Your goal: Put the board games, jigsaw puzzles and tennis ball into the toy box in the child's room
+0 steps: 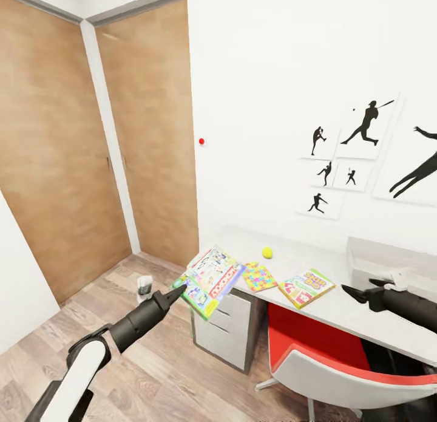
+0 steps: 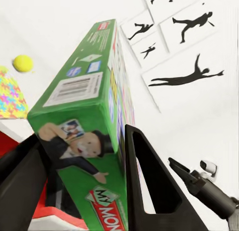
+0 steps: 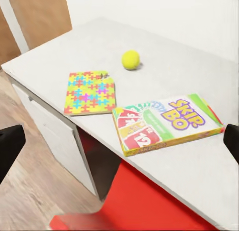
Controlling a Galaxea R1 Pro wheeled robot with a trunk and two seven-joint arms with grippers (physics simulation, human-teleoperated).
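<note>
My left gripper is shut on a green Monopoly board game box, holding it tilted in the air over the table's left corner. In the left wrist view the box sits clamped between the black fingers. On the grey table lie a colourful jigsaw puzzle, a yellow tennis ball and a Skip-Bo box. The grey toy box stands at the table's right. My right gripper hovers open before it, right of the Skip-Bo box, with the puzzle and ball beyond.
A red chair with a white back is pushed under the table. Grey drawers stand beneath its left end. Wooden doors fill the left wall, with open wood floor before them.
</note>
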